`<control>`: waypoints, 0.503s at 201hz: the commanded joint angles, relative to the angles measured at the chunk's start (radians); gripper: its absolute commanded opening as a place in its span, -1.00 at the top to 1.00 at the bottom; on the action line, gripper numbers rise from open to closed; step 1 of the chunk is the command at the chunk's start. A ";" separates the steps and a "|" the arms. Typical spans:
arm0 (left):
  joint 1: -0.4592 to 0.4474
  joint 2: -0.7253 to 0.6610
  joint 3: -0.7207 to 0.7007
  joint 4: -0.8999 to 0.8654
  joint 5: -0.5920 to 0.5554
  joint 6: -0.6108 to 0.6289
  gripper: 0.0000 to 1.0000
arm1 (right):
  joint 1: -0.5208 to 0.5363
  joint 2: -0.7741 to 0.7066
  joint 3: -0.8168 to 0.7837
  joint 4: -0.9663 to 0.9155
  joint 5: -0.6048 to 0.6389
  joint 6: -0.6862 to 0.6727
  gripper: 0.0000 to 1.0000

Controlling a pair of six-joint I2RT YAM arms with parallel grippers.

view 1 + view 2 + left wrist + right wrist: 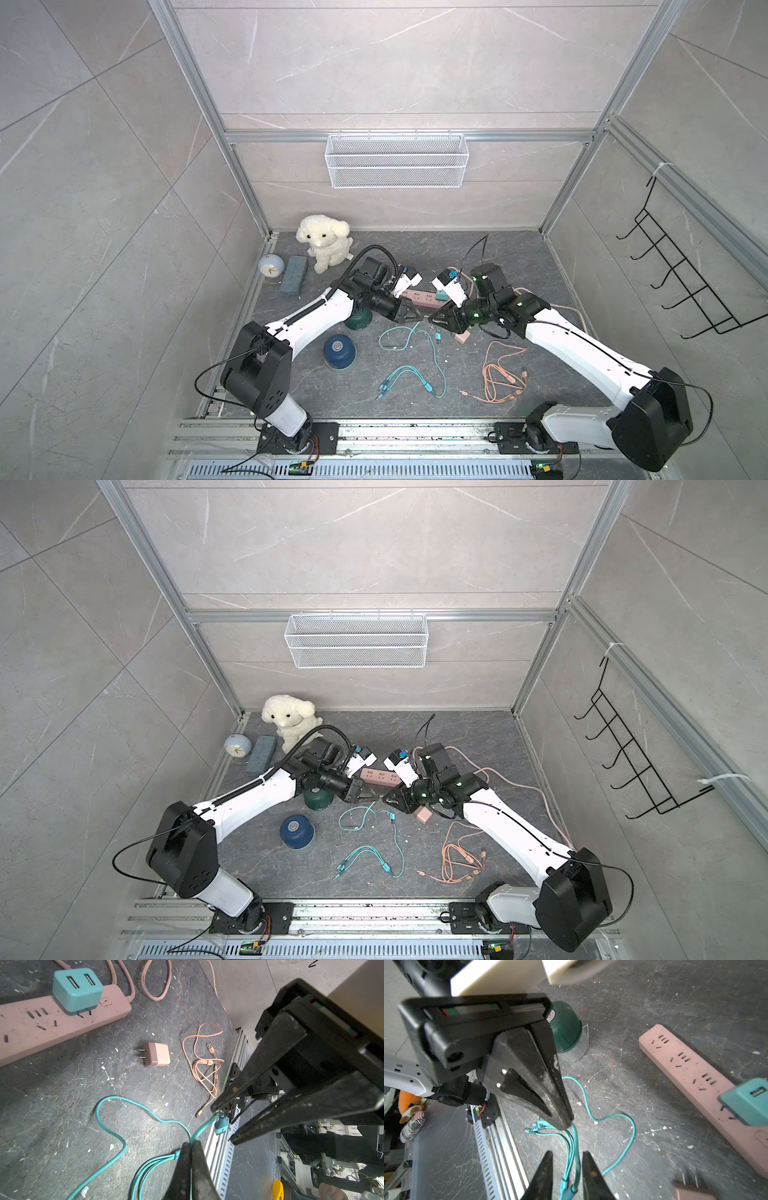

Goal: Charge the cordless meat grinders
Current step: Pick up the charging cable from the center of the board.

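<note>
Scuffed tabletop [415, 253], tiled walls [395, 62]; left hand [191, 1144] tight on teal cable [204, 1126], right hand [566, 1153] apart.

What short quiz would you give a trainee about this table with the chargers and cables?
1. True or false: the teal charger is plugged into the pink power strip.
2. Which gripper is shut on the teal cable? A) left B) right C) neither
3. Fill in: the ___ grinder stands nearer the power strip than the blue grinder.
Key: 1 true. 2 A: the left gripper pinches it; the right gripper is open. 3 green: the green grinder.
</note>
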 commanded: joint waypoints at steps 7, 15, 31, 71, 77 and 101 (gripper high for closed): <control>0.001 -0.013 0.036 -0.006 -0.028 -0.019 1.00 | -0.009 -0.027 0.020 -0.054 0.015 -0.036 0.39; 0.003 -0.017 0.036 -0.003 -0.029 -0.021 1.00 | -0.010 -0.028 0.018 -0.068 0.012 -0.047 0.38; 0.002 -0.025 0.036 0.005 -0.023 -0.017 1.00 | -0.013 -0.035 0.002 -0.085 0.012 -0.067 0.38; 0.003 -0.032 0.041 -0.021 -0.012 0.025 1.00 | -0.024 -0.025 -0.013 -0.111 0.003 -0.091 0.38; 0.003 -0.031 0.042 -0.027 -0.012 0.030 1.00 | -0.024 -0.019 -0.010 -0.115 -0.005 -0.092 0.38; 0.002 -0.042 0.045 -0.033 -0.015 0.043 1.00 | -0.026 0.018 0.001 -0.131 -0.024 -0.091 0.38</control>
